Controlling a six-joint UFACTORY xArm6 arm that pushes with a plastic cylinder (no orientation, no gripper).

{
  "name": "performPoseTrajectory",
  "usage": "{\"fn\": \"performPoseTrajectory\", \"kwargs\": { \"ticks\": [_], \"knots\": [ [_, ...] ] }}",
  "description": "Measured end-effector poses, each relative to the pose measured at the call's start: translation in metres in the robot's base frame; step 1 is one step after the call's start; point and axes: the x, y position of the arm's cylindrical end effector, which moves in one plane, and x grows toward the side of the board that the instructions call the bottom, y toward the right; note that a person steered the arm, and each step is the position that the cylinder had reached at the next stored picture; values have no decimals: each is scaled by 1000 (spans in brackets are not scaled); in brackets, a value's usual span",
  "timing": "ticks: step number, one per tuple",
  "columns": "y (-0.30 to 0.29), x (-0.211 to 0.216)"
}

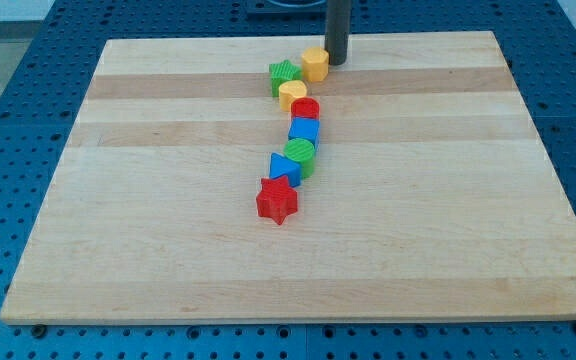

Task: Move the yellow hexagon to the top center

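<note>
Camera view: no readable writing anywhere. No gripper, only my tip (pixel 336 63), touching the yellow hexagon (pixel 315 64) from the view's right, near the bench (pixel 168 200) top centre. Rod cut off above. Green block (pixel 285 76) just left, shape unclear.

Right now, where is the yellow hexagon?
The yellow hexagon sits near the board's top centre, at the head of the block chain, beside the green block on its left; my tip is just to its right.
</note>
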Motion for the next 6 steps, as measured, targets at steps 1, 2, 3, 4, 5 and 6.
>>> {"fn": "performPoseTrajectory", "kwargs": {
  "ticks": [1, 2, 3, 4, 5, 6],
  "knots": [
    [0, 19],
    [1, 44],
    [1, 66],
    [-3, 77],
    [-14, 69],
    [-17, 48]
  ]
}}
